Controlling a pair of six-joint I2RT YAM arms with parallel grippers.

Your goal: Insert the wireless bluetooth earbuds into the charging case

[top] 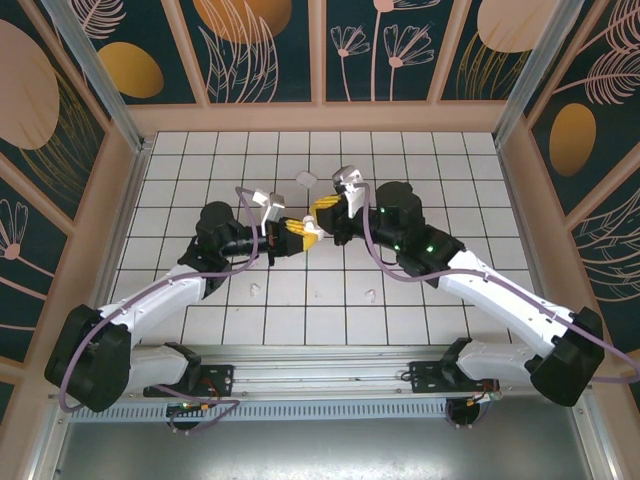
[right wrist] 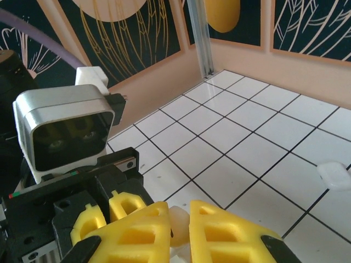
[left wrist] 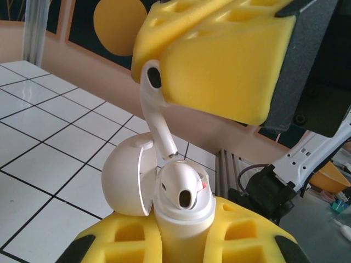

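The two arms meet over the middle of the white tiled table [top: 450, 170], a little toward its far side. The left gripper [top: 305, 230] has its yellow foam jaws closed on the body of the charging case [left wrist: 182, 213], holding it upright. The case lid [left wrist: 126, 178] is swung open to the left. One earbud [left wrist: 184, 189] sits inside the case, with its rounded head showing above the rim.

The right gripper [right wrist: 180, 230] comes in from above. Its jaws are closed on the head of a second earbud [left wrist: 158, 123], and from the right wrist a sliver of white shows pinched between the two yellow fingers. This earbud hangs stem down and slightly tilted. The stem tip is just over the open mouth of the case, between the lid and the earbud in the case. Whether the tip touches the case cannot be told.

Two more earbuds lie loose on the tiles nearer the arm bases. One [top: 254, 292] lies to the left, close by the left arm's forearm. The other [top: 370, 295] lies to the right, in front of the right arm. Both are well apart from the grippers.

A second white case [top: 305, 180] rests on the table just beyond the grippers on the far side. From the right wrist it shows as a small rounded white shape [right wrist: 335, 175] on a tile at the right edge. The left arm's wrist camera [right wrist: 66, 134] — a grey box with a dark face — looks on from the left of that view.
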